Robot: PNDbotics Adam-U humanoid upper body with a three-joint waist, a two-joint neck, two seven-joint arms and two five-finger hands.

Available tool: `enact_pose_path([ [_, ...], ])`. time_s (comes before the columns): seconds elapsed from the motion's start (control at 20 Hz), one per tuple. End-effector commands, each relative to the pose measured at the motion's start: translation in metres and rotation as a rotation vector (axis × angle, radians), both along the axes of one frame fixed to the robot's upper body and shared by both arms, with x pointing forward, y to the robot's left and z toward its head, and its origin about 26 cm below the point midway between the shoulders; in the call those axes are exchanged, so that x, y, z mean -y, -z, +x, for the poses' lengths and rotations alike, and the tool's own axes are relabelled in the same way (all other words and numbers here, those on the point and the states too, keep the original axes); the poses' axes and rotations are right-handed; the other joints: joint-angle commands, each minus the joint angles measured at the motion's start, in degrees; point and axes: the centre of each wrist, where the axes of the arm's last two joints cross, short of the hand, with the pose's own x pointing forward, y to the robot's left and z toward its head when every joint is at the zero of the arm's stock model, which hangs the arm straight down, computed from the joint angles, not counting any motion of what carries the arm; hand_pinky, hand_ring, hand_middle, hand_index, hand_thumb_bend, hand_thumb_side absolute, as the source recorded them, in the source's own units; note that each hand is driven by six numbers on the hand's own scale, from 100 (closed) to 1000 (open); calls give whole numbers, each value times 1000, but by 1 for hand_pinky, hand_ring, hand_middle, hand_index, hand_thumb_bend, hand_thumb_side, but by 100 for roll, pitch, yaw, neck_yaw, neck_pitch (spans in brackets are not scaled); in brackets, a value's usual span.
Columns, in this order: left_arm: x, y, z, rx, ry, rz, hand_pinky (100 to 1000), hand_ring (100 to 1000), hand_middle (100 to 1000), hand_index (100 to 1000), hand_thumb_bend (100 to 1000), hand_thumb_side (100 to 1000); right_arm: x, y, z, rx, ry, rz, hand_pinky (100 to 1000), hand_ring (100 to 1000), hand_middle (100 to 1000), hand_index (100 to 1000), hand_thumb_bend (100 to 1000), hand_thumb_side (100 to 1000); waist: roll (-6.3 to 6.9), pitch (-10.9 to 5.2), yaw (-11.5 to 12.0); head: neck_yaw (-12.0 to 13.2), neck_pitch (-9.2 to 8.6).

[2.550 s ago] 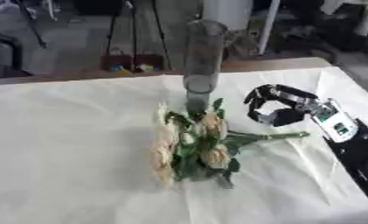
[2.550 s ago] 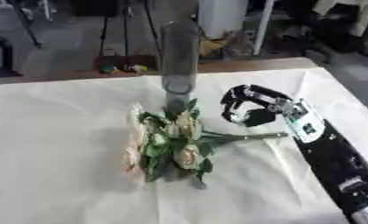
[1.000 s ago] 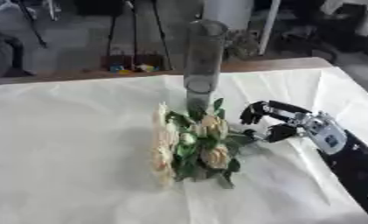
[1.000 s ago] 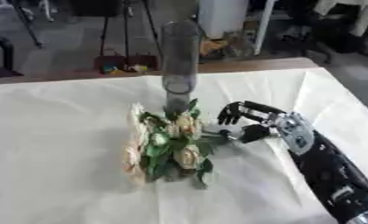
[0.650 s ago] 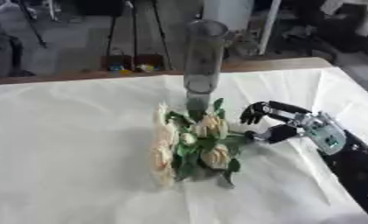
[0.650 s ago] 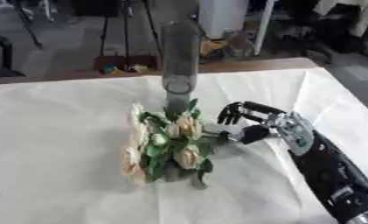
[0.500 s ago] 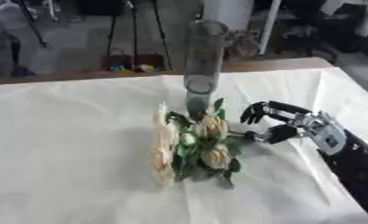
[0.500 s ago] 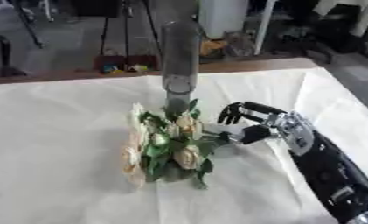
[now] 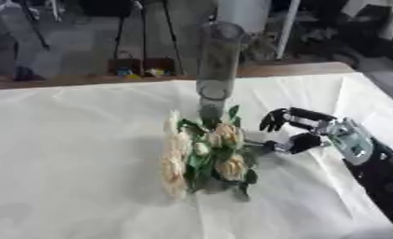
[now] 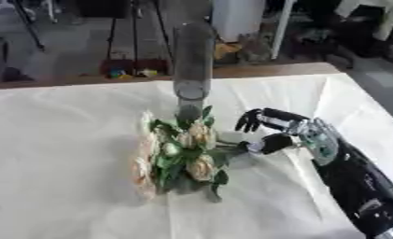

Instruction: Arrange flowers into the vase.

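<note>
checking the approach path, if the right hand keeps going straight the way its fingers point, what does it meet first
Most likely the flower bunch: the right hand points left with curled fingers at its stem end, thumb already close. The vase stands farther back, seemingly off that line, though depth is unclear.

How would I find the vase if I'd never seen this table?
Start at the big table covered in a cream cloth, and find the bunch of pale cream flowers with green leaves lying near its middle. Just behind the bunch stands the tall clear glass cylinder vase. It is the only upright thing on the table, and see-through.
</note>
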Motion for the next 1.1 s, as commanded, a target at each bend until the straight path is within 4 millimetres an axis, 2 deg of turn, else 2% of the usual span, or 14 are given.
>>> enact_pose_path([
  [0.05, -1, -5, 1, 17, 6, 14, 558, 422, 314, 591, 648, 985, 11, -21, 3, 25, -129, -84, 715, 730, 779, 790, 329, 426, 12, -65, 5, 9, -57],
  [0.5, -1, -5, 1, 17, 5, 14, 556, 422, 314, 591, 648, 985, 8, -13, 2, -14, -145, -84, 713, 728, 775, 788, 324, 433, 13, -64, 16, 8, -53],
  [1.1, -3, -4, 0, 12, -1, 18, 554, 423, 314, 592, 647, 985, 16, -17, -1, -26, -168, -100, 715, 729, 775, 796, 329, 435, -3, -82, -11, 19, -29],
])
